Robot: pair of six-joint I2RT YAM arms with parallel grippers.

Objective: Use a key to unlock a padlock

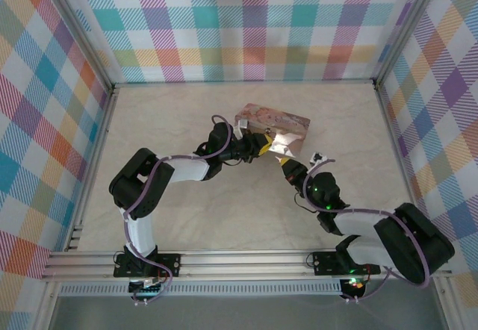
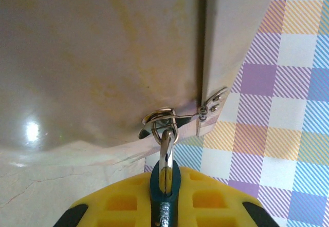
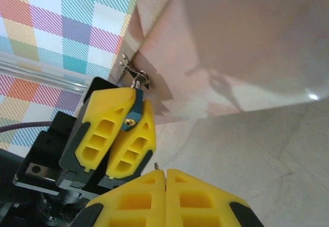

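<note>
The blue padlock is pinched between the yellow fingers of my left gripper, which is shut on it. Its silvery shackle passes through the latch ring on the pink tin. In the right wrist view the padlock faces me with its brass keyhole showing. My right gripper is shut just below it, and a tiny tip of the key pokes out between the fingers, a short gap from the keyhole. From above, the left gripper and right gripper meet at the tin's near side.
The tin stands mid-table with its shiny side toward the grippers. Checked walls close in the table at the back and both sides. Pale tabletop lies open to the left and the right of the tin.
</note>
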